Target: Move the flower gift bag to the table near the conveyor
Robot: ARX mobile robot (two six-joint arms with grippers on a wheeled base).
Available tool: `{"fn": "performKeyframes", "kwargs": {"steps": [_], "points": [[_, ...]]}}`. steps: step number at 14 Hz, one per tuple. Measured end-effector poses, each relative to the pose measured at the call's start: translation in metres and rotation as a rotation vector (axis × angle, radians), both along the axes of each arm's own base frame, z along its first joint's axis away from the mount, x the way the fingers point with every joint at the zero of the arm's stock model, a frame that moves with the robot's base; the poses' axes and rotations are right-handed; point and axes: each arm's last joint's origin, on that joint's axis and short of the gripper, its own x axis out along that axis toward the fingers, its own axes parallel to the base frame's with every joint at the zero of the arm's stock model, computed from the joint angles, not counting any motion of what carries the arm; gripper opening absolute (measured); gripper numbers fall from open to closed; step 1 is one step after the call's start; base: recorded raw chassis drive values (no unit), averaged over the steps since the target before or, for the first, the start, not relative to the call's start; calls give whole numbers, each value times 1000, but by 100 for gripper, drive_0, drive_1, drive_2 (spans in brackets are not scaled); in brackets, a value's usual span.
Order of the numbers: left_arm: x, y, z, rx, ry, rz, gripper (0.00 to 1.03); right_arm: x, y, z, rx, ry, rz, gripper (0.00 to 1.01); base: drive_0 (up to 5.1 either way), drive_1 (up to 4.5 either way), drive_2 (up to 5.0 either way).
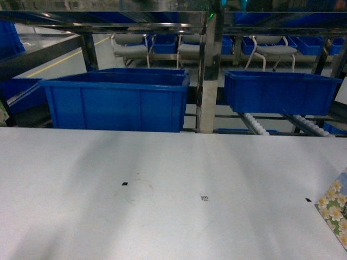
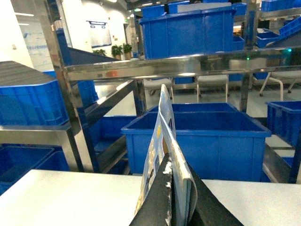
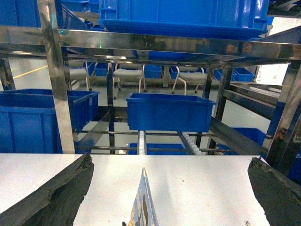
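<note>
Right now my left gripper (image 2: 181,197) is clamped on the flower gift bag (image 2: 162,141), both dark fingers (image 2: 157,202) pressed against its flattened sides. Seen edge-on from my left wrist, the bag stands upright, long axis rising away from the claw, top leaning slightly left. My right gripper (image 3: 169,188) is spread wide with a second bag's thin edge (image 3: 143,202) between the fingers, touching neither. From the head, only a flowered corner (image 1: 335,208) shows over the table (image 1: 162,189), short of the conveyor (image 1: 257,124).
</note>
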Motion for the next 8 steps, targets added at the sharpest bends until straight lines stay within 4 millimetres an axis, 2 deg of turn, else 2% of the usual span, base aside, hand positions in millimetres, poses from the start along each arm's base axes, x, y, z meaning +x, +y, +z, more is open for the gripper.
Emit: {"fn": "performKeyframes", "kwargs": {"steps": [5, 8], "points": [[25, -43, -20, 4, 44, -46, 2, 0, 0, 0, 0, 0, 0, 98, 0, 0, 0], [55, -48, -37, -22, 44, -11, 2, 0, 0, 0, 0, 0, 0, 98, 0, 0, 0]]}}
